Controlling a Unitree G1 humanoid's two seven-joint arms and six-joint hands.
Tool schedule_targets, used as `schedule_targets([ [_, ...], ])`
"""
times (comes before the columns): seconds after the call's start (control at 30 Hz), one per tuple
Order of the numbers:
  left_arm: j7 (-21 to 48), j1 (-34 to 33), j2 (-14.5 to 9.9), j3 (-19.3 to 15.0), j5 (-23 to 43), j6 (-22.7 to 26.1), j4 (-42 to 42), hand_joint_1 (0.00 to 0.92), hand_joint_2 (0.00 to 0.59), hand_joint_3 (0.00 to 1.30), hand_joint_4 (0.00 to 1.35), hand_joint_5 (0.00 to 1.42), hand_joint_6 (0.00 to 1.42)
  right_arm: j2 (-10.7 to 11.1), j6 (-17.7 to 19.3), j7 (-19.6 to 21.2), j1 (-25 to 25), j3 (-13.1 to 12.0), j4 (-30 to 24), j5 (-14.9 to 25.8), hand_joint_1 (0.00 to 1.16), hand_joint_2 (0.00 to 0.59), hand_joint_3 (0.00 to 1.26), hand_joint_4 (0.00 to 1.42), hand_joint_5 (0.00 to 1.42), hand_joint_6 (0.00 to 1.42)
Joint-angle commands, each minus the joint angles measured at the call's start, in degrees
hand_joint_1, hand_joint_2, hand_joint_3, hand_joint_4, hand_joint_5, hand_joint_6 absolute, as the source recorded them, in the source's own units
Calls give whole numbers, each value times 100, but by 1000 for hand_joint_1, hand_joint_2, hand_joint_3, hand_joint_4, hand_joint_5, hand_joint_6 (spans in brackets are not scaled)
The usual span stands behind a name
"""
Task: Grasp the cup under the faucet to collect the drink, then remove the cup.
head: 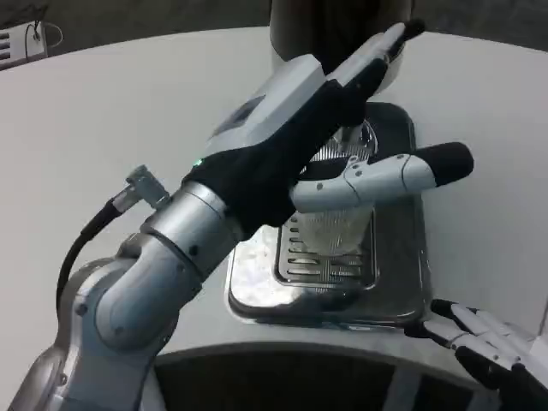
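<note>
White tabletop [103, 111] curved across the scene, with dark floor beyond its far edge and a pale object [26, 41] at the upper left corner, too small to identify; on the table stood a drink dispenser [295, 34], its body rising out of the top of the picture, and in front of it a shiny metal drip tray [402, 282] with a slotted grate [321, 267]. On that grate stood the cup [332, 229], clear and ribbed, upright, directly below the dispenser's front, where the faucet itself was hidden behind the hand. The left hand [291, 137] reached in from the lower left on its silver forearm [145, 282]; its white back faced up, one finger [390, 175] crossed in front of the cup's upper part in the view, not touching it, while another finger [377, 56] pointed up and away past the dispenser; the hand had not closed around the cup. The right hand [488, 342] lay low at the bottom right corner, near the tray's corner, fingers spread and holding nothing.
</note>
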State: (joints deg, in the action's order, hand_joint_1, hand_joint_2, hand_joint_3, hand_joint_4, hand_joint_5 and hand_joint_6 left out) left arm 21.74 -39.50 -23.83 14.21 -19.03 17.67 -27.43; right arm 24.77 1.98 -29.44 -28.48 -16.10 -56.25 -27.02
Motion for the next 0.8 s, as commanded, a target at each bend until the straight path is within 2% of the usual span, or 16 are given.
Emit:
schedule_targets([
  [0.03,497,-69,-156,328,-212,55,251,0,44,21,0,53,174,-40,-6,30,-73,-91,-41,177,430,473,144,0,1,32],
  [0.1,573,-114,-190,381,-297,21,278,0,43,21,0,52,173,-52,-31,24,-77,-117,-24,272,430,471,144,0,4,32],
  [0.27,791,-253,-299,489,-486,-66,318,0,41,21,0,45,173,-140,-392,16,57,-265,207,991,425,467,144,0,41,54],
  [0.33,850,-288,-332,517,-532,-96,321,0,42,21,0,44,172,-239,-646,66,197,-340,359,1410,430,450,135,0,56,70],
  [0.43,944,-328,-360,547,-593,-145,323,0,43,19,0,42,172,-337,-936,160,384,-388,493,1769,476,404,97,1,74,89],
  [0.6,1122,-433,-368,562,-625,-185,404,0,38,15,0,41,172,-442,-1375,406,803,-293,768,2038,550,350,65,1,86,96],
  [0.8,1108,-439,-332,442,-557,-189,413,0,30,12,0,41,172,-516,-1224,795,1162,-67,1236,1953,647,300,26,1,86,111],
])
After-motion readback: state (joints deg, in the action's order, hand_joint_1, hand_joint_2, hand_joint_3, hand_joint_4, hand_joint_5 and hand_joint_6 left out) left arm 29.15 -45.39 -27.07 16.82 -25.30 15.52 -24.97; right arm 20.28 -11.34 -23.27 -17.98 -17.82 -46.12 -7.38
